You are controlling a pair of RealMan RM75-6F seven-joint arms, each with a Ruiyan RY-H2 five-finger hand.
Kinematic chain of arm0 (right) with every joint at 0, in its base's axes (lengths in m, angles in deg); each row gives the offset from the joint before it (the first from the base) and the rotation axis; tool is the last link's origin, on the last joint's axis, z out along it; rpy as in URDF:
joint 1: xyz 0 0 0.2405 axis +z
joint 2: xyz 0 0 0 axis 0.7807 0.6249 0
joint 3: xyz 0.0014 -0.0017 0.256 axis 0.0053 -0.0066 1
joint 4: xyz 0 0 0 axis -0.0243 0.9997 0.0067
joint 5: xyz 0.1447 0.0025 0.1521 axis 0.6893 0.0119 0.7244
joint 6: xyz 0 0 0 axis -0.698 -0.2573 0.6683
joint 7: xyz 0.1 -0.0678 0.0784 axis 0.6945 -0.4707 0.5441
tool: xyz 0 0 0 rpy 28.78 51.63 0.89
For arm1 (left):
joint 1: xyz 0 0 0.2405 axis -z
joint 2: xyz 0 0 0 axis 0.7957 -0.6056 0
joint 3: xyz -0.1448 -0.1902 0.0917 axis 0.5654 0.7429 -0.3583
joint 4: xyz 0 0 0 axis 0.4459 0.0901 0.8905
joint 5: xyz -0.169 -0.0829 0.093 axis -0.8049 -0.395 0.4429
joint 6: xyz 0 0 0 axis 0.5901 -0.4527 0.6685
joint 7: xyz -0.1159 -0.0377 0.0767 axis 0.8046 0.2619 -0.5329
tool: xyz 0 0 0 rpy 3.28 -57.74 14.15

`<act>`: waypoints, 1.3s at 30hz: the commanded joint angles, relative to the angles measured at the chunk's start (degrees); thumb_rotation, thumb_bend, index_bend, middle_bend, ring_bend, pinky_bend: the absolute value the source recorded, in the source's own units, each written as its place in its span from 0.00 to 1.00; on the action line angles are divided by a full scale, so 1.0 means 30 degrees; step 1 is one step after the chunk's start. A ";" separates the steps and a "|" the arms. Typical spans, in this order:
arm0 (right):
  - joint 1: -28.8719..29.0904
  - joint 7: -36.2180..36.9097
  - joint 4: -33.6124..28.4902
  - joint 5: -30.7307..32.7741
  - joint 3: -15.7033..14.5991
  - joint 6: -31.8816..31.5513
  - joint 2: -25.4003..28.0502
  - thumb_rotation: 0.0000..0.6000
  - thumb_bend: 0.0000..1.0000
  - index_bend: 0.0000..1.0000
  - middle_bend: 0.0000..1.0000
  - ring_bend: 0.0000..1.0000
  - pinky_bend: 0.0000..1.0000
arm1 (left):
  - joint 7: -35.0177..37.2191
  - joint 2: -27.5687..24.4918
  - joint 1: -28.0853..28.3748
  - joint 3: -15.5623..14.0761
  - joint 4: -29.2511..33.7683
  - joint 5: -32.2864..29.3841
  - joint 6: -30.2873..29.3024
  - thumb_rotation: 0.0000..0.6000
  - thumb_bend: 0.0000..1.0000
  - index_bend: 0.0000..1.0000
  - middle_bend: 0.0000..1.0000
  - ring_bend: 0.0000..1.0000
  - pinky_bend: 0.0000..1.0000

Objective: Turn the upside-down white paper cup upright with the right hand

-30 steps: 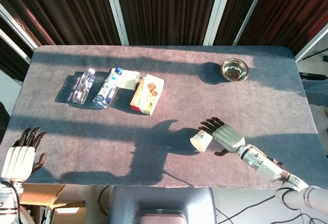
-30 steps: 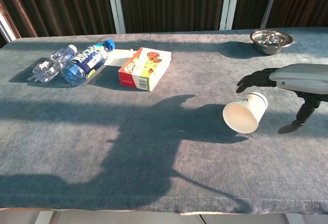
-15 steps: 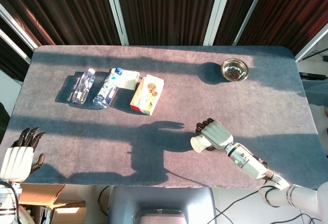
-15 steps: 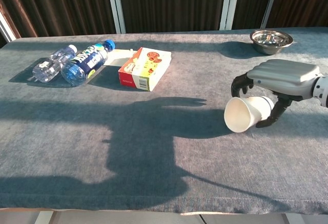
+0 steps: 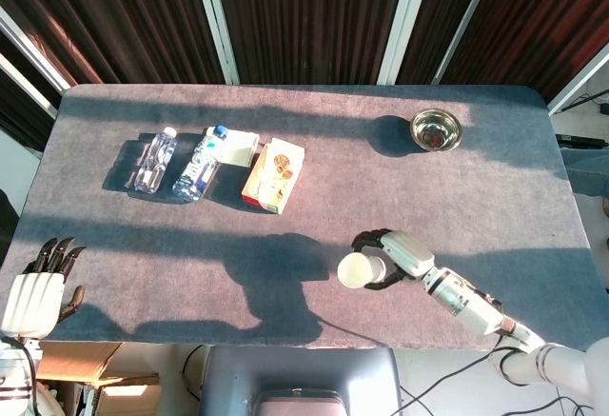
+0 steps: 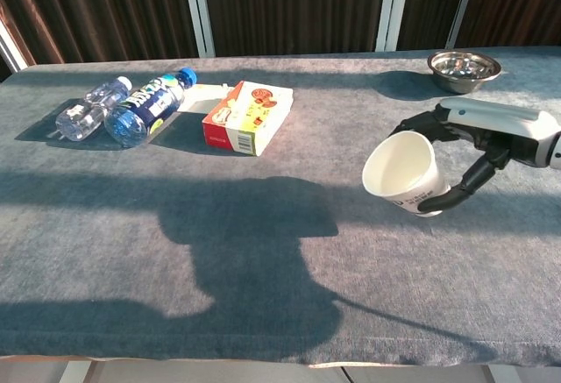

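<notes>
gripping tilted paper cup (image 6: 401,172), right robot hand (image 6: 478,129), mouth facing camera.

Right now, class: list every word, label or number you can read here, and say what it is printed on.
None can be read.
Paper cup: dark print near its base, too small.
Blue-labelled bottle: label text blurred.
Red and white box: printing and pictures, illegible.

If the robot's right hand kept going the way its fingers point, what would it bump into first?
Nothing close, it seems. The right hand, gripping the paper cup, points left over bare table; the box looks off that line.
</notes>
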 commanded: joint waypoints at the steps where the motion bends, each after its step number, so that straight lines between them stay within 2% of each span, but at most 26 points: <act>1: 0.0644 0.6217 0.2876 -0.1499 -0.1634 -0.0313 -0.0378 1.00 0.29 0.53 0.43 0.31 0.36 | -0.0018 -0.0006 -0.0002 0.0013 0.0014 -0.0037 0.0003 1.00 0.39 0.22 0.10 0.08 0.38; 5: 0.0820 0.7265 0.4361 -0.1950 -0.2236 -0.0279 -0.0853 1.00 0.29 0.50 0.39 0.26 0.31 | -0.0022 -0.0006 -0.0044 0.0035 0.0045 -0.0074 -0.0073 1.00 0.39 0.22 0.10 0.08 0.38; 9: 0.0831 0.6654 0.5254 -0.2145 -0.2569 -0.0180 -0.1183 1.00 0.29 0.49 0.35 0.21 0.26 | 0.0000 -0.0016 -0.0065 0.0058 0.0081 -0.0112 -0.0105 1.00 0.39 0.23 0.10 0.08 0.38; 17: 0.0727 0.6069 0.5400 -0.1925 -0.2645 -0.0455 -0.1191 1.00 0.29 0.49 0.32 0.19 0.22 | -0.0006 -0.0047 -0.0087 0.0081 0.0157 -0.0158 -0.0130 1.00 0.39 0.23 0.10 0.08 0.38; 20: 0.0700 0.5643 0.5241 -0.1877 -0.2621 -0.0669 -0.0969 1.00 0.29 0.46 0.29 0.14 0.18 | 0.0003 -0.0051 -0.0085 0.0088 0.0177 -0.0196 -0.0102 1.00 0.39 0.22 0.10 0.08 0.38; 23: 0.0563 0.4730 0.4639 -0.1847 -0.2504 -0.1248 -0.0479 1.00 0.29 0.36 0.18 0.04 0.09 | 0.0006 -0.0075 -0.0083 0.0093 0.0220 -0.0240 -0.0066 1.00 0.39 0.22 0.10 0.08 0.39; 25: 0.0437 0.3912 0.4063 -0.1759 -0.2300 -0.1746 -0.0069 1.00 0.29 0.23 0.08 0.00 0.03 | 0.0005 -0.0084 -0.0086 0.0094 0.0230 -0.0240 -0.0073 1.00 0.39 0.22 0.10 0.08 0.39; 28: -0.0043 0.1413 0.2386 -0.2020 -0.2141 -0.3300 0.1258 1.00 0.29 0.09 0.01 0.00 0.00 | -0.0013 -0.0085 -0.0099 0.0083 0.0249 -0.0193 -0.0120 1.00 0.39 0.22 0.10 0.08 0.39; 31: -0.0618 -0.1586 0.0385 -0.2208 -0.1991 -0.4624 0.2846 1.00 0.29 0.02 0.00 0.00 0.00 | -0.0006 -0.0093 -0.0108 0.0054 0.0270 -0.0140 -0.0135 1.00 0.39 0.22 0.10 0.08 0.39; 34: -0.2049 -0.6332 -0.2673 -0.1211 -0.1230 -0.6192 0.4425 1.00 0.29 0.00 0.00 0.00 0.00 | -0.0082 -0.0114 -0.0117 0.0015 0.0316 -0.0117 -0.0122 1.00 0.39 0.23 0.11 0.08 0.39; 35: -0.2828 -0.8673 -0.3924 -0.0511 -0.0861 -0.6806 0.4864 1.00 0.29 0.00 0.00 0.00 0.00 | -0.0141 -0.0140 -0.0120 -0.0006 0.0358 -0.0123 -0.0100 1.00 0.39 0.23 0.11 0.08 0.39; 39: -0.5346 -1.5459 -0.7504 0.1985 0.0164 -0.8792 0.5385 1.00 0.29 0.05 0.00 0.00 0.02 | -0.0250 -0.0175 -0.0182 -0.0037 0.0468 -0.0091 -0.0201 1.00 0.39 0.23 0.11 0.08 0.39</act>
